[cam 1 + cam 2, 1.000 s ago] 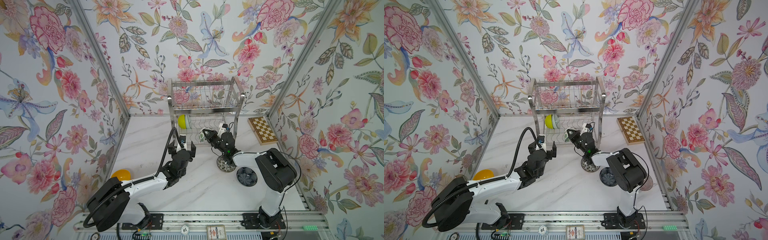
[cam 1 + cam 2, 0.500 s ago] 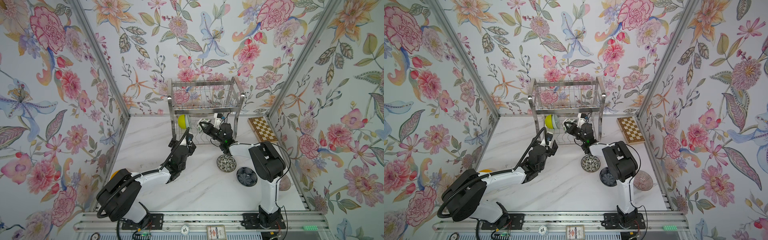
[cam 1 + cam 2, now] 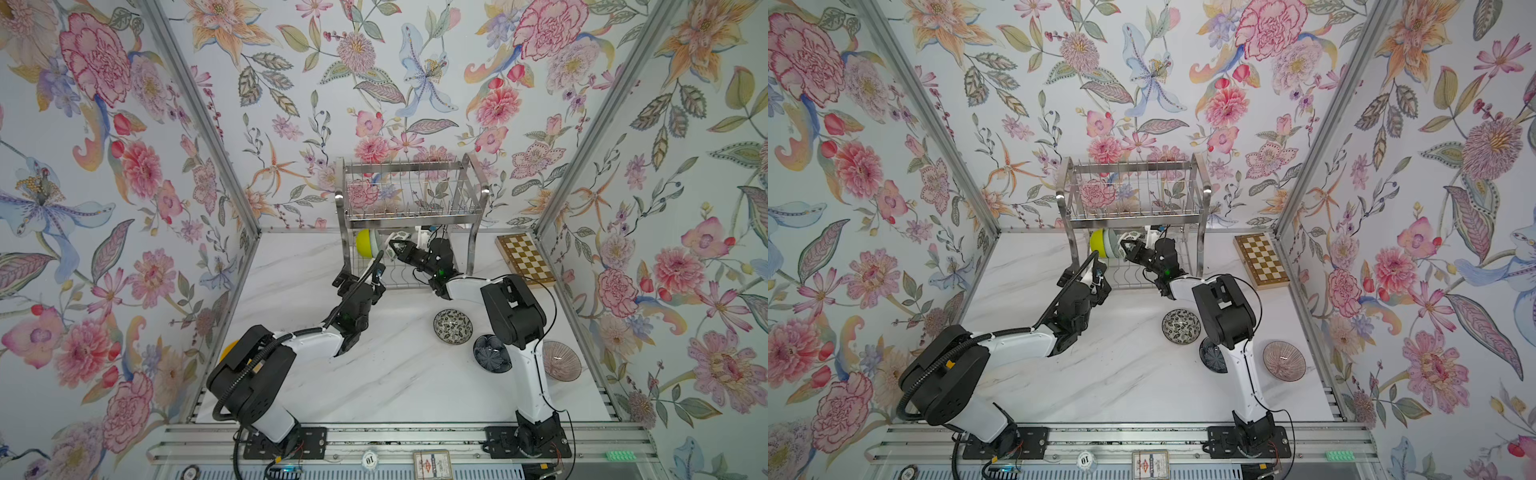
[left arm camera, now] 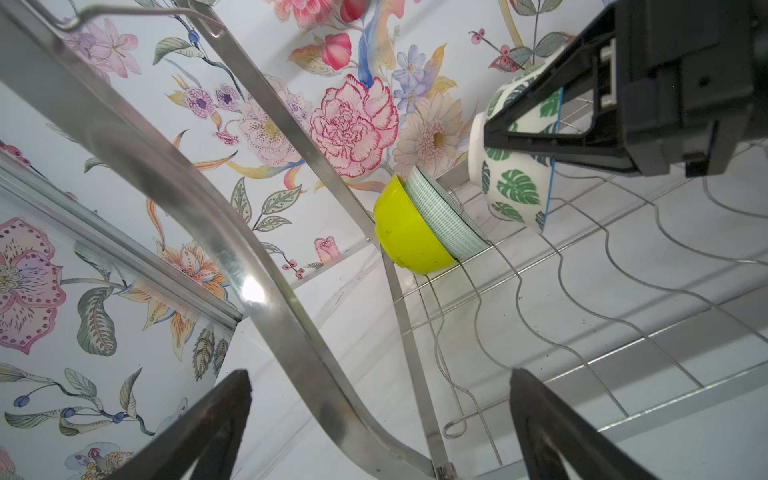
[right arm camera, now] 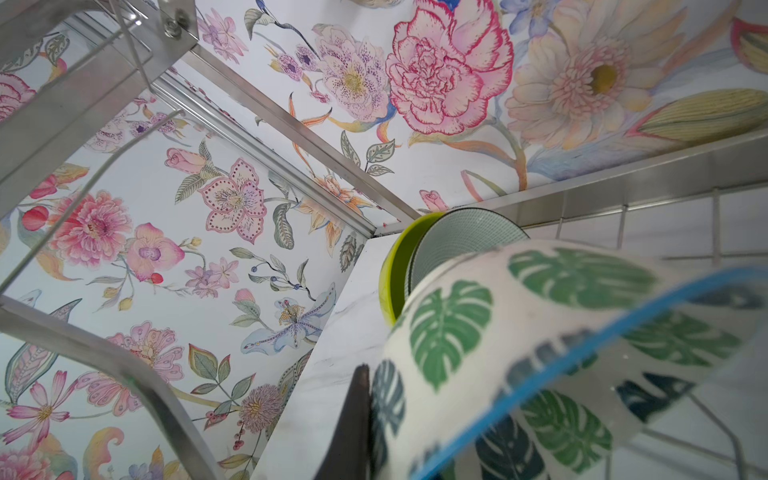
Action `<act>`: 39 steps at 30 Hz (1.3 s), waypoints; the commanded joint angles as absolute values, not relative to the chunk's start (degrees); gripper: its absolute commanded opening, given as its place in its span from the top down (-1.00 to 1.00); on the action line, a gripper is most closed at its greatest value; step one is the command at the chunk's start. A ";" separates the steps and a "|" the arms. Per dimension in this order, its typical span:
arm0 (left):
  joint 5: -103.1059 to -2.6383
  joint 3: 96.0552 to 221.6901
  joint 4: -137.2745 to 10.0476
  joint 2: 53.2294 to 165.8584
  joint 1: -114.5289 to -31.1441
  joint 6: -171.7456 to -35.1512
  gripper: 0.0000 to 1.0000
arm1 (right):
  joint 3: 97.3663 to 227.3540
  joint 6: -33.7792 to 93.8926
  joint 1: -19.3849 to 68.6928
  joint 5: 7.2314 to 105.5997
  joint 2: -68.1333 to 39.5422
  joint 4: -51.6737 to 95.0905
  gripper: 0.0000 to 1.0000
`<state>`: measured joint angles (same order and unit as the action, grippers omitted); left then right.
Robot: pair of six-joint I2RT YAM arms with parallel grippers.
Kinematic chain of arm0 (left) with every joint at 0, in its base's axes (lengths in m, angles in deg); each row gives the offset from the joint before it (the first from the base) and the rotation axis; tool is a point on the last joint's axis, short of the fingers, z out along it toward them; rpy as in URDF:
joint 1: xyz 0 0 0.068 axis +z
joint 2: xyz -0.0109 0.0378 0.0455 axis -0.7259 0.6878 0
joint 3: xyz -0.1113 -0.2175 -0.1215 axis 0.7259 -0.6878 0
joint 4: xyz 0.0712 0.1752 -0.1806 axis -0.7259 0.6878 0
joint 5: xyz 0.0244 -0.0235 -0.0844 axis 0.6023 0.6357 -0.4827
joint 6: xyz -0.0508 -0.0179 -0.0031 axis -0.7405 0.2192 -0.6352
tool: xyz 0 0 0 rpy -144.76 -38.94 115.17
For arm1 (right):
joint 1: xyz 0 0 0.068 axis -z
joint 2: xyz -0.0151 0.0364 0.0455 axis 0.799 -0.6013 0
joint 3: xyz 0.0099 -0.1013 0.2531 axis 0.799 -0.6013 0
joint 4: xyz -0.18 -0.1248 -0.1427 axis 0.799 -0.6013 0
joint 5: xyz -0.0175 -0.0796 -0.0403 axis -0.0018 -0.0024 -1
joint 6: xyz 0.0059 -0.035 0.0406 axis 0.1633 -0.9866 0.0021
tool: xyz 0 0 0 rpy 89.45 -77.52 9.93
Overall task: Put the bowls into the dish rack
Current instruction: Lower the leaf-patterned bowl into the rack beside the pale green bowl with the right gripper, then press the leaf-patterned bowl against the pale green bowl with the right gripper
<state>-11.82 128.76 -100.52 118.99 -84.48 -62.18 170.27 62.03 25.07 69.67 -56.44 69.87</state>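
As left end effector [image 3: 360, 277] stays agape, right end effector [image 3: 397, 248] carries gripped leaf bowl [image 4: 515, 187] into dish rack [image 3: 411, 215].

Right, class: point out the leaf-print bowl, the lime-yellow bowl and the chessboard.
leaf-print bowl [image 4: 515, 189]: left wrist view, on its outer wall.
lime-yellow bowl [image 4: 409, 239]: left wrist view, on its rounded outside.
chessboard [image 3: 525, 259]: a top view, on the middle of the board.

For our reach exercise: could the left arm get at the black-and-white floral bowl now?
Probably yes: the left tool is open and the floral bowl lies uncovered on the table, though the right arm's elbow crowds it.
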 commanded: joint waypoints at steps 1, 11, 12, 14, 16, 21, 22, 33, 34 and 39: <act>-11.80 129.72 -102.33 119.21 -84.63 -60.44 -0.98 | 174.69 60.63 25.35 71.08 -57.76 71.95 1.00; -12.95 130.65 -99.47 118.89 -85.09 -62.87 -0.98 | 184.01 61.26 26.82 72.29 -63.70 68.61 1.00; -12.76 130.73 -99.43 118.90 -85.10 -63.00 -0.98 | 185.05 61.63 27.00 72.42 -64.44 68.18 1.00; -12.96 130.77 -99.44 118.88 -85.07 -63.02 -0.98 | 187.15 62.03 27.20 72.86 -65.71 66.98 1.00; -13.31 130.74 -99.39 118.76 -85.11 -63.29 -0.98 | 188.84 61.93 27.26 73.51 -66.72 65.92 1.00; -13.97 130.85 -98.68 118.34 -85.39 -63.29 -0.98 | 192.84 61.65 27.07 74.93 -68.98 63.37 1.00; -13.97 130.87 -98.72 118.28 -85.45 -63.42 -0.98 | 193.23 61.43 27.02 74.85 -69.18 63.09 1.00; -13.46 131.61 -97.06 117.73 -85.44 -64.35 -0.98 | 198.29 61.37 26.67 76.17 -72.27 59.06 1.00; -13.44 131.69 -97.01 117.69 -85.40 -64.28 -0.98 | 198.75 61.48 26.60 76.32 -72.65 58.88 1.00; -13.09 131.61 -96.93 117.49 -85.48 -64.08 -0.98 | 201.29 61.89 26.41 77.17 -74.15 57.08 1.00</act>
<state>-13.28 130.16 -97.94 118.99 -84.87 -63.75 198.56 62.25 26.93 75.49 -72.88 56.10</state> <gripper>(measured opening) 0.989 0.073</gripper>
